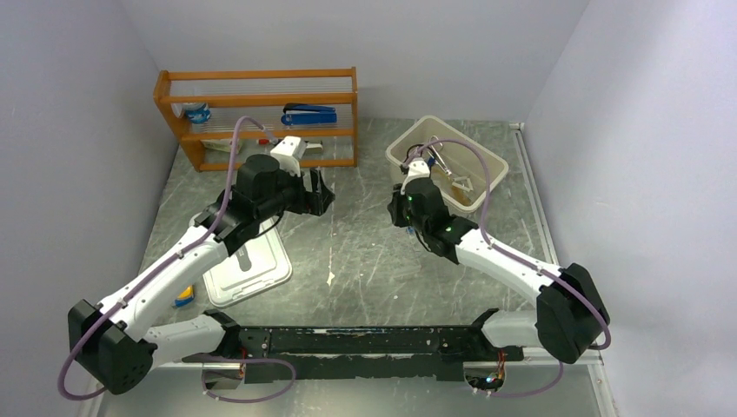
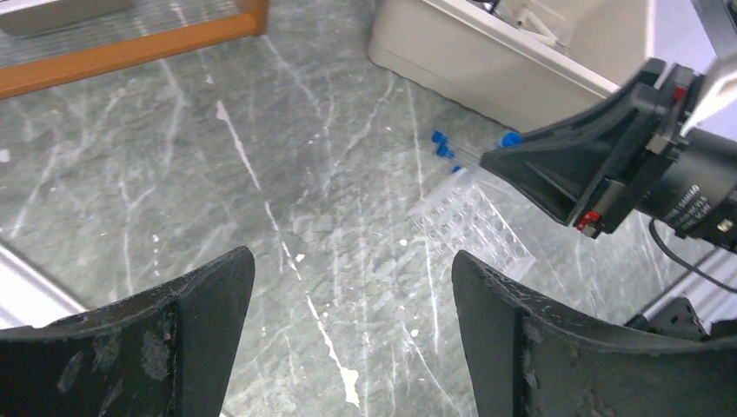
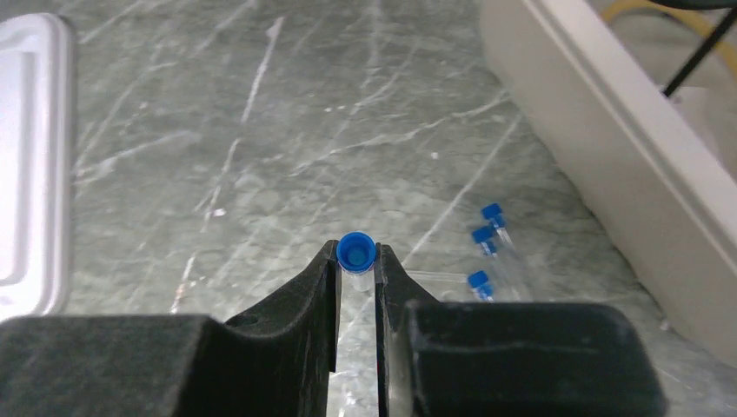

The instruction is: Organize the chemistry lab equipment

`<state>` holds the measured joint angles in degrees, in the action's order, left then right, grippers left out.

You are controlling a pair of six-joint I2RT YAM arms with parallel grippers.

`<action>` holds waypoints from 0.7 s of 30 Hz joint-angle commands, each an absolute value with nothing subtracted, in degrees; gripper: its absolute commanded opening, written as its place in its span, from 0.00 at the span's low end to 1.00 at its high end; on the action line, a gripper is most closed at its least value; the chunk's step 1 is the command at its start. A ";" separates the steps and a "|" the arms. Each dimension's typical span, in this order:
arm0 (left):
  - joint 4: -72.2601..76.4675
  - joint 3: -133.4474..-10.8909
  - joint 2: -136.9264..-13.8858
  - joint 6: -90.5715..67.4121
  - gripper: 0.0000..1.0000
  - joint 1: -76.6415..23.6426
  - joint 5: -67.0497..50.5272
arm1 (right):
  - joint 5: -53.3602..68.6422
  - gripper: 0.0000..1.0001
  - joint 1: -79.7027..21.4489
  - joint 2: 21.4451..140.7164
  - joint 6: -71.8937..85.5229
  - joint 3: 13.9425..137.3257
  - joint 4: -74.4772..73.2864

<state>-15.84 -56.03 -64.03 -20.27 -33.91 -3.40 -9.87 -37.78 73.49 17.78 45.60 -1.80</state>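
Near the rack [image 2: 474, 228], the right gripper [image 3: 356, 274] pinches one tube [image 3: 355, 250], probably to slot it in; the left gripper [image 2: 352, 295] stands wide, empty.

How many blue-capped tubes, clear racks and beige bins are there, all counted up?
blue-capped tubes: 4 (one in the right pincer, three more by the rack)
clear rack: 1
beige bin: 1
Total: 6
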 commanded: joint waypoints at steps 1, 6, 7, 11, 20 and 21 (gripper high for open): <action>-17.58 -56.35 -62.29 -20.55 0.87 -34.10 2.95 | -19.84 0.00 -39.15 71.77 14.49 43.48 5.16; -15.23 -53.42 -61.18 -20.55 0.86 -34.10 1.18 | -22.07 0.00 -41.93 72.13 12.34 40.04 8.77; -15.33 -53.36 -61.19 -20.64 0.86 -34.10 1.45 | -22.82 0.00 -42.64 72.01 12.16 39.58 9.12; -15.28 -52.97 -61.26 -21.53 0.86 -34.10 1.39 | -25.90 0.00 -45.16 69.33 12.86 36.00 11.94; -15.17 -52.82 -61.50 -21.79 0.86 -34.10 1.93 | -25.42 0.00 -47.88 69.61 15.87 32.40 14.44; -15.12 -52.75 -61.52 -21.87 0.86 -34.10 1.91 | -25.52 0.00 -47.97 69.87 15.98 31.96 15.14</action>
<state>-16.16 -53.04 -62.04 -21.39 -33.91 0.49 -24.10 -47.29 69.47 14.55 33.87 10.83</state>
